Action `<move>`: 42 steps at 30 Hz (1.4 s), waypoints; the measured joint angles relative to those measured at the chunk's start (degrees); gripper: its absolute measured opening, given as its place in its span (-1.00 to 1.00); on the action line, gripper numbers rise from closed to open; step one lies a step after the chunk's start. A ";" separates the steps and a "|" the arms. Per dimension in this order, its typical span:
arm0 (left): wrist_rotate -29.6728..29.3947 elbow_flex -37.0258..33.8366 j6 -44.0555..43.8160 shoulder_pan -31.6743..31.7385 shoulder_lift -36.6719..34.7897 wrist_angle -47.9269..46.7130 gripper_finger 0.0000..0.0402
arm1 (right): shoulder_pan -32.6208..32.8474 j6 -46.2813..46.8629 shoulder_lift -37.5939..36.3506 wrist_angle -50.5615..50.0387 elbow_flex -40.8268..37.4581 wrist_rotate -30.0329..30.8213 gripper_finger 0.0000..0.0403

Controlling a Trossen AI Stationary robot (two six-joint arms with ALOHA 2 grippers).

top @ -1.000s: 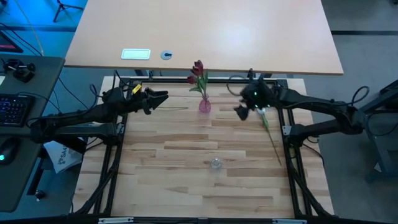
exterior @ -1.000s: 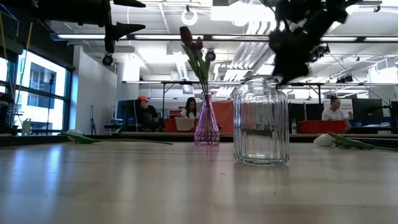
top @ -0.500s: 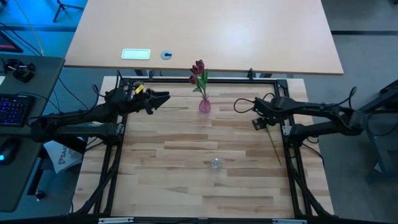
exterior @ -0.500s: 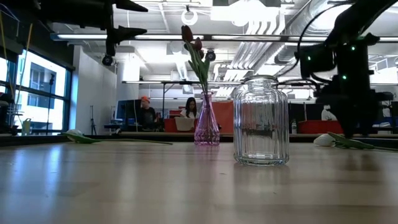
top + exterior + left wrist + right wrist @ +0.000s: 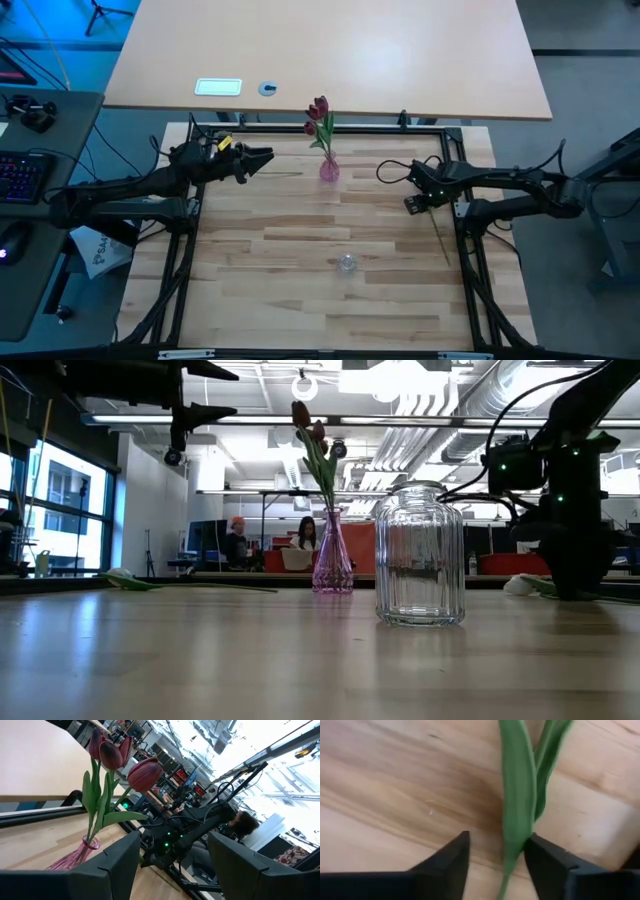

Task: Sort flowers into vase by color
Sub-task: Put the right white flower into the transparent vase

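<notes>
Three dark red tulips [image 5: 318,110] stand in a pink vase [image 5: 329,169] near the table's far edge. A clear glass jar [image 5: 346,263] stands empty nearer the front. One flower [image 5: 440,235] lies along the table's right edge; its white head [image 5: 518,585] and green leaves [image 5: 517,815] show. Another flower [image 5: 130,579] lies flat at the far left. My right gripper [image 5: 413,203] is open and points down at the right flower, with fingers [image 5: 445,865] on either side of its leaves. My left gripper [image 5: 262,155] hovers open, left of the pink vase.
A black frame [image 5: 320,128] borders the wooden table. A light desk [image 5: 330,50] lies beyond the far edge. In the room behind, people sit at desks [image 5: 305,538]. The table's near half holds only the jar and the end of the right flower's stem.
My right gripper has swung from beside the pink vase toward the table's right edge and come down from high up to table level over the lying flower. The flowers and vases have stayed put.
</notes>
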 joint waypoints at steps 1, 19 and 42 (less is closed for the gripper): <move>0.00 0.00 0.04 0.00 0.00 -0.01 0.10 | 0.02 -0.73 -0.02 0.38 -0.01 -0.51 -0.25; -0.04 0.00 3.57 0.04 -0.02 3.03 0.10 | 24.50 -12.12 -7.36 61.57 11.10 -19.14 -0.98; -1.98 0.00 6.05 0.04 -0.02 3.00 0.10 | 35.15 -23.29 2.84 78.18 11.13 -5.01 -1.00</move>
